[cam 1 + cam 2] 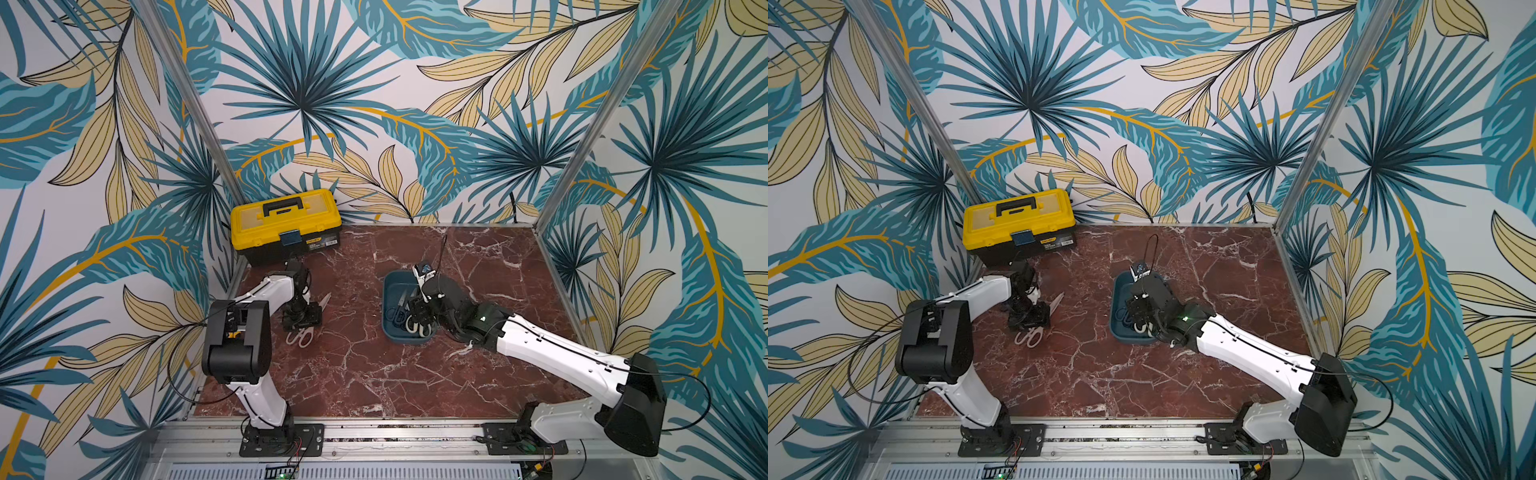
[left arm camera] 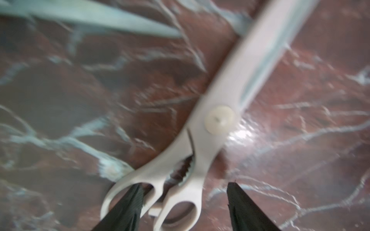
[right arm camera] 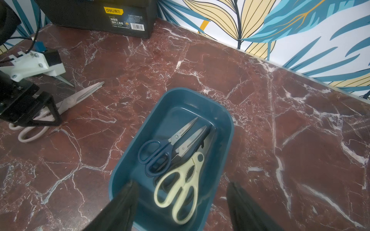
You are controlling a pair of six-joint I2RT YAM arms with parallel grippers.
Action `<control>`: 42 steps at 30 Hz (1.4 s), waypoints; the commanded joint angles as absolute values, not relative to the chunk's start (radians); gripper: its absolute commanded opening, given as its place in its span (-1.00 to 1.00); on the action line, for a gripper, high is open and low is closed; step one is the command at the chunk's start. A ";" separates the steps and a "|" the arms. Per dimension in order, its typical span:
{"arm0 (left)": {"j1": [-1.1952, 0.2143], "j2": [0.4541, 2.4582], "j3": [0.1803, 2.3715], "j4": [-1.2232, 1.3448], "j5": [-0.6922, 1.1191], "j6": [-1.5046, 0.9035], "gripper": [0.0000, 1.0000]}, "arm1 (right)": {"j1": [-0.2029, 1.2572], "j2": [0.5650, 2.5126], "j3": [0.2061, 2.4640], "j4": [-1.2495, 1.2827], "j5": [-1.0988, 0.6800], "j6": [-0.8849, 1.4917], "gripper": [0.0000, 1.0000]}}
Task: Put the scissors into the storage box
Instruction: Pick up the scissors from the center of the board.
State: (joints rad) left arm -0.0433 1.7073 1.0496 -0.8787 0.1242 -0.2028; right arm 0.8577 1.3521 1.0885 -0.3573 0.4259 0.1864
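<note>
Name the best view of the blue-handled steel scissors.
Right wrist view: the blue-handled steel scissors lie unobstructed in the teal plastic box. Both top views show only tiny dark loops; the left wrist view shows none.

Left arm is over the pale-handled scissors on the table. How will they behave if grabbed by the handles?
Probably stiff: the scissors are metal blades on thick plastic handles. They lie flat on the glossy table, so they may slide before the open left gripper closes. Held by the handles, the long blades will likely stay straight.
</note>
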 commanded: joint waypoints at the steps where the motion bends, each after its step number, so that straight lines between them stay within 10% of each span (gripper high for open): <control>1: -0.053 1.657 1.010 -0.874 0.173 -0.237 0.41 | 0.863 1.357 1.098 -0.376 0.431 0.178 0.50; 42: -0.143 1.679 1.019 -0.856 -0.013 -0.267 -0.62 | 0.862 1.379 1.103 -0.380 0.446 0.178 0.50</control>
State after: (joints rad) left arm -0.1314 1.6989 1.0016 -0.8829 -0.0006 -0.2596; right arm 0.8577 1.3735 1.1000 -0.3717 0.4271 0.1856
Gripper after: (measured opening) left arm 0.260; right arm 0.747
